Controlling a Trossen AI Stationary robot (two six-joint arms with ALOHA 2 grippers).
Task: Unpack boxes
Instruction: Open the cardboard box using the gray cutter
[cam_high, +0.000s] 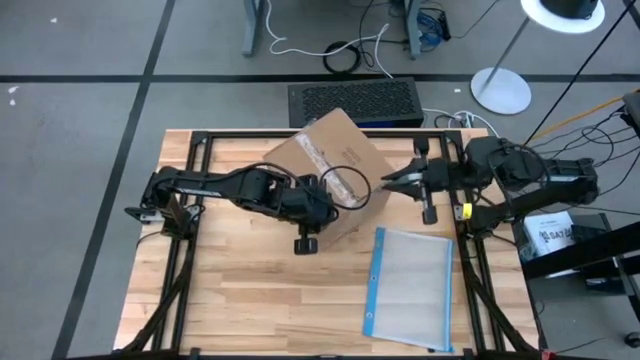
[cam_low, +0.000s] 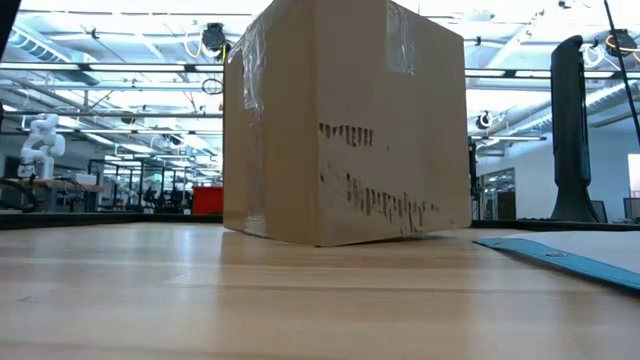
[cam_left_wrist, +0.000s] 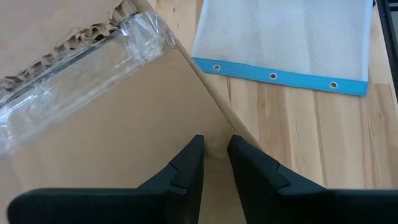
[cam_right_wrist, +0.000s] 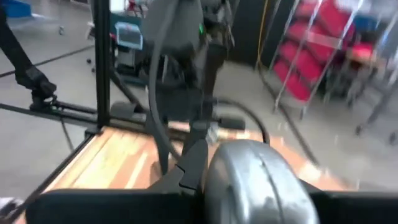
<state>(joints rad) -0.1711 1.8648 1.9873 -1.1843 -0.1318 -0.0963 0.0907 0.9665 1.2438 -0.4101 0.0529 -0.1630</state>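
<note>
The brown cardboard box stands on its base on the wooden table, filling the low view. A torn strip of clear tape runs across its top. My left gripper reaches over the box from the table's left, slanting down. Its fingers are shut to a narrow slit above the top face, beside the box's near-right edge. My right gripper hangs in the air to the right of the box, pointing at it. A grey glossy lump sits at its fingers. My left gripper's fingertips stand at the box's top face, close to its edge; I cannot tell whether they touch the cardboard. My right gripper has the grey glossy lump against its one visible finger. The lump hides the other finger, so the kind of hold does not show. It is lifted clear of the table.
A white mesh pouch with a blue edge lies flat on the table, near and right of the box. A black grille-topped unit stands behind the table's far edge. A lamp base and cables lie on the floor beyond.
</note>
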